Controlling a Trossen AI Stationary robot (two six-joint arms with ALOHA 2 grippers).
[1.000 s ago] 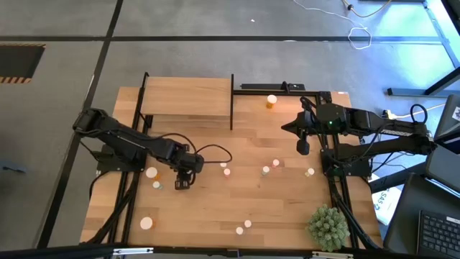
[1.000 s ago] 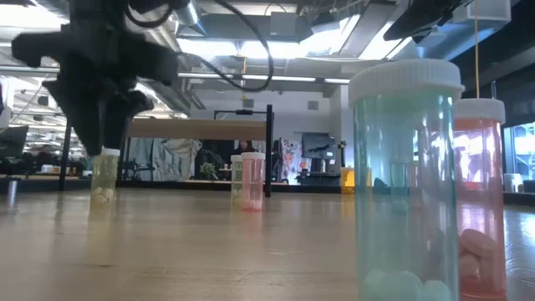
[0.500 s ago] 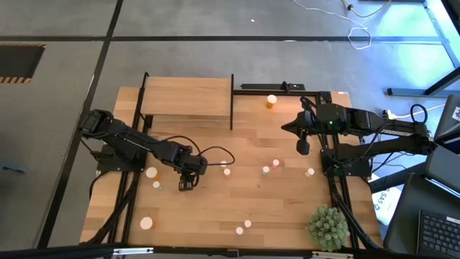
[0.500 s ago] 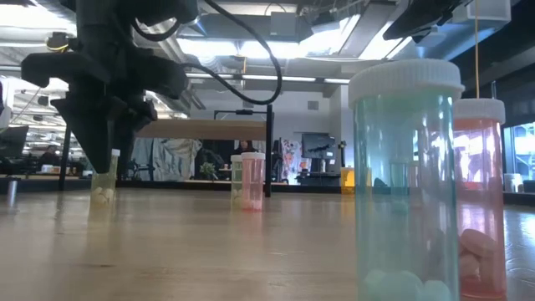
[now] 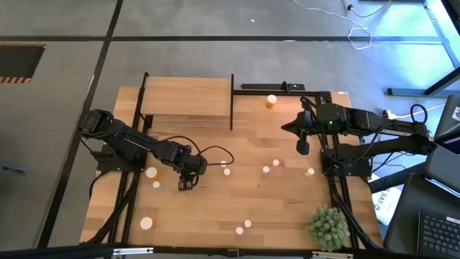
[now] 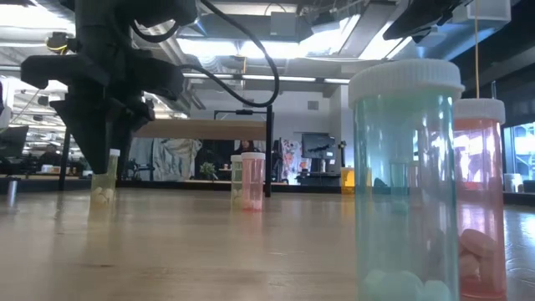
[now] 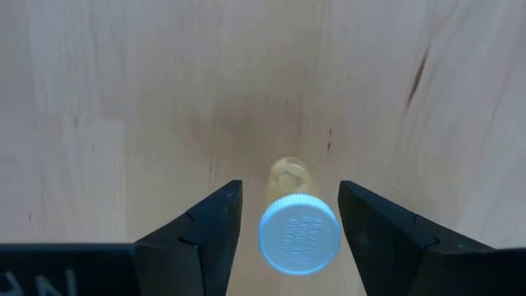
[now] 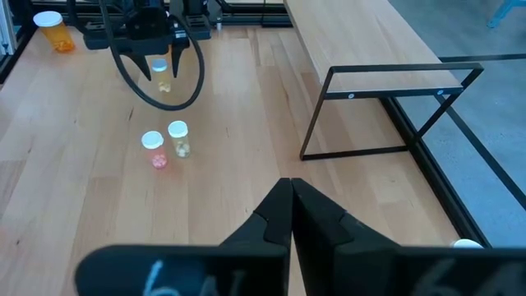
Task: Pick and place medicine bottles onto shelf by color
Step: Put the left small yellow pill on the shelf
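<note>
A small pale yellow-green medicine bottle point(image 7: 299, 233) with a white cap stands upright on the table point(image 5: 215, 208). My left gripper point(image 5: 185, 183) points down over it, open, with one finger on each side of the cap point(image 6: 110, 155). My right gripper point(image 5: 302, 147) hangs shut above the table's right half, holding nothing. The wooden shelf point(image 5: 187, 97) stands at the far left. Several more bottles stand scattered on the table: an orange one point(image 5: 271, 101) right of the shelf, and a pink one and a pale one point(image 8: 164, 141) at mid-table. My left gripper comes from above with its fingers on either side of the bottle's cap point(image 7: 299, 233). One finger point(image 7: 362, 222) stands right at the cap's rim, and I cannot tell whether it touches. The other finger stands clear of the cap. The bottle rests upright on the table.
A spiky green plant ball point(image 5: 328, 226) sits at the near right corner. Two bottles, teal point(image 6: 405, 167) and red point(image 6: 481, 201), stand near the front edge. More bottles point(image 5: 152, 173) stand left of my left gripper. Black posts point(image 5: 231, 101) edge the shelf.
My left gripper has sunk a little over the pale bottle and shifted slightly toward the table's right, so that its fingers now stand beside the cap instead of above it. The bottle has stayed in place.
</note>
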